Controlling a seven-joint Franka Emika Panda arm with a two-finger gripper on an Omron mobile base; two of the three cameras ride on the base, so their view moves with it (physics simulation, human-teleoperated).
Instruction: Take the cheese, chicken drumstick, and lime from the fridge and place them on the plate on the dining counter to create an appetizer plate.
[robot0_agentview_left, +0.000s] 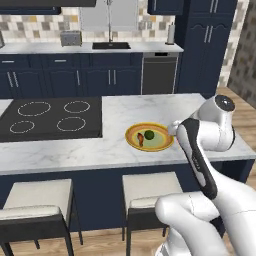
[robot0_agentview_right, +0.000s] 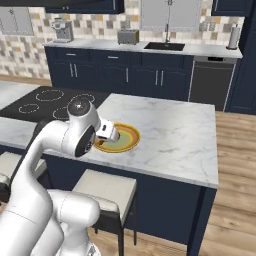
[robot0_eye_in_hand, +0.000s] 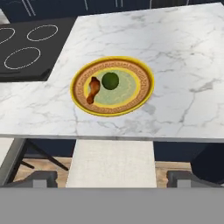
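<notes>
Lying lengthwise, chicken drumstick (robot0_eye_in_hand: 92, 89) beside lime (robot0_eye_in_hand: 110, 81) on plate (robot0_eye_in_hand: 144, 83).

Stone, glazed ware and padded cloth in a rendered kitchen

The dining counter (robot0_eye_in_hand: 183, 52) looks like polished white marble with grey veins, on a matt navy base; the cooktop (robot0_agentview_left: 50, 119) set in it is flat black glass with thin white rings. The plate (robot0_eye_in_hand: 144, 85) looks like glazed ceramic, its yellow-orange rim patterned, its centre a dull green. The lime (robot0_eye_in_hand: 110, 80) is smooth and dark green, the chicken drumstick (robot0_eye_in_hand: 92, 90) reddish-brown with a slight sheen. The stools (robot0_eye_in_hand: 113, 162) have pale cloth-like seats. The floor (robot0_agentview_right: 235, 200) is light wood planking; the back wall (robot0_agentview_right: 30, 25) is small matt tiles.
</notes>
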